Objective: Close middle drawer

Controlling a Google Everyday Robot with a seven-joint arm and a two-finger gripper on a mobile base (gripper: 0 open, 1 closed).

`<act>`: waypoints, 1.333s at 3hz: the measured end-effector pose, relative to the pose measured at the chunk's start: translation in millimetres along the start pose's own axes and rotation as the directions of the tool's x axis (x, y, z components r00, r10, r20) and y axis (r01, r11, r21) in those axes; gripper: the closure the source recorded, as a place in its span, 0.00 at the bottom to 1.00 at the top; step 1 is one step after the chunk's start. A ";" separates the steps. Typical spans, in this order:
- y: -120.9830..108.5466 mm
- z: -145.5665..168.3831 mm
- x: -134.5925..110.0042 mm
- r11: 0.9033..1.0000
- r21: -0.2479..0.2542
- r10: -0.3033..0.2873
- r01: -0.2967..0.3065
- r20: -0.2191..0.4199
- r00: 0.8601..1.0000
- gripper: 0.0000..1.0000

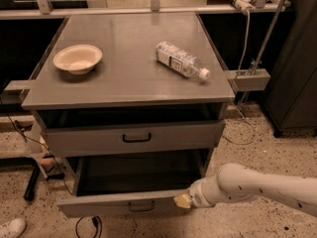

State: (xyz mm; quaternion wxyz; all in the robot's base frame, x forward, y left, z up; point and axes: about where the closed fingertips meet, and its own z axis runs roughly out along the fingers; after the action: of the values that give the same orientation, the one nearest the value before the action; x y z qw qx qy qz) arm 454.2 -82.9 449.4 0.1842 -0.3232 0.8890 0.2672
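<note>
The middle drawer (119,203) is pulled far out of the grey cabinet, its low front panel carrying a small black bar handle (141,207). Its dark inside looks empty. The gripper (182,201), a yellowish tip on the white arm (257,187), is at the right end of that front panel, touching or nearly touching it. The arm reaches in from the lower right. Above, the taller-fronted top drawer (133,137) with the wider black handle stands slightly out. The lowest drawer is hidden.
On the cabinet top (129,78) lie a cream bowl (78,58) at the left and a plastic bottle (182,60) on its side at the right. Cables and a dark leg (32,182) are on the speckled floor at the left. A white shoe (11,228) is at the bottom left.
</note>
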 end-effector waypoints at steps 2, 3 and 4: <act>-13.5 22.9 -0.9 0.999 0.045 -0.018 0.018 0.004 1.000 1.00; -21.0 29.3 -7.7 0.998 0.057 0.003 -0.004 0.015 1.000 1.00; -32.1 41.9 -23.6 0.997 0.080 0.018 -0.021 0.042 0.999 1.00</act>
State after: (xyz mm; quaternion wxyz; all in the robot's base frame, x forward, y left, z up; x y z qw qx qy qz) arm 499.3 -67.6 416.7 0.2129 -0.3011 0.8981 0.2395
